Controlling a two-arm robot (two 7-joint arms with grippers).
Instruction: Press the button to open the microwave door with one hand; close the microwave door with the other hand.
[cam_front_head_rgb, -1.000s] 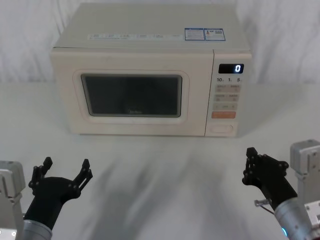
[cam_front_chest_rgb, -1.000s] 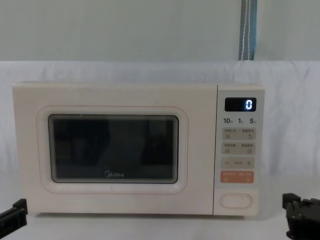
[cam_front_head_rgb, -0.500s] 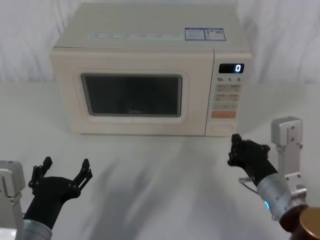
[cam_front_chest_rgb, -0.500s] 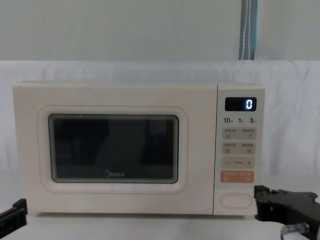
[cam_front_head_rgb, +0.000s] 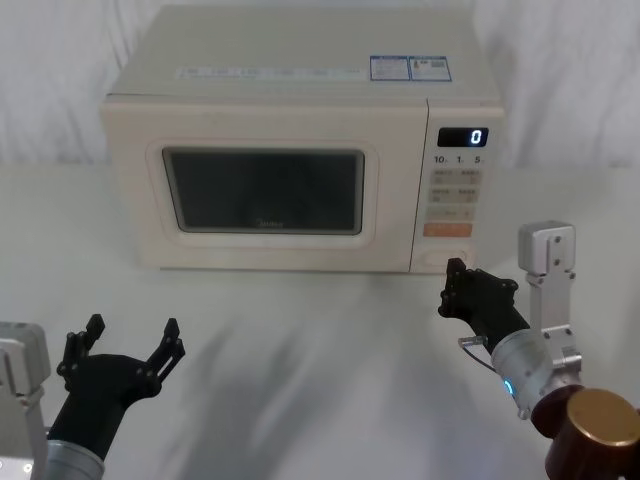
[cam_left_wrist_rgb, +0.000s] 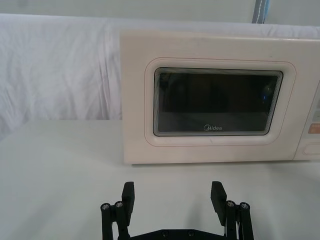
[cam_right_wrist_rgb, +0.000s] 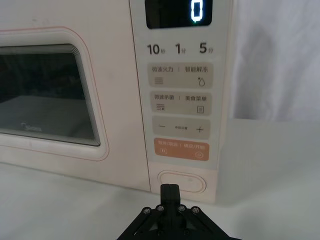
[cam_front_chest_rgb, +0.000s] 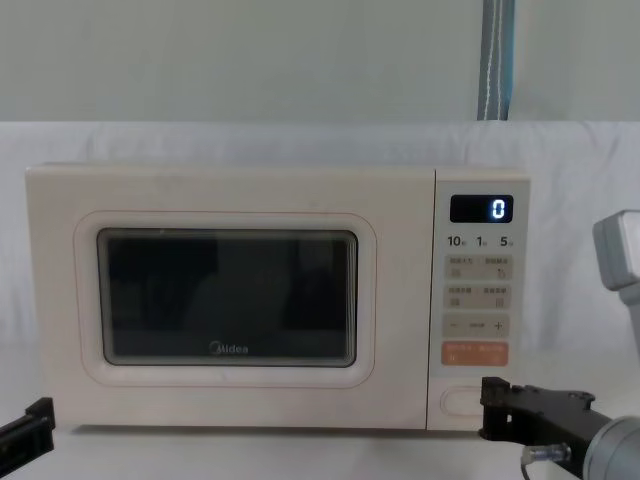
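Observation:
The cream microwave's door (cam_front_head_rgb: 265, 190) with its dark window is shut; it also shows in the chest view (cam_front_chest_rgb: 230, 300) and the left wrist view (cam_left_wrist_rgb: 217, 102). The oval open button (cam_front_head_rgb: 446, 258) sits at the bottom of the control panel (cam_right_wrist_rgb: 181, 181). My right gripper (cam_front_head_rgb: 456, 284) is shut, its tip close in front of that button (cam_right_wrist_rgb: 170, 191), low at the panel's foot (cam_front_chest_rgb: 490, 405); whether it touches I cannot tell. Near the table's front left, my left gripper (cam_front_head_rgb: 133, 326) stands open and holds nothing (cam_left_wrist_rgb: 173, 189).
The control panel (cam_front_head_rgb: 457, 190) shows a lit 0 and an orange key above the button. A white cloth covers the table (cam_front_head_rgb: 320, 340) and the backdrop. The right arm's white boxy link (cam_front_head_rgb: 548, 260) rises beside the microwave's right front corner.
My right gripper has moved forward and leftward, from the front right of the table up to the button. The left gripper and the door have not moved.

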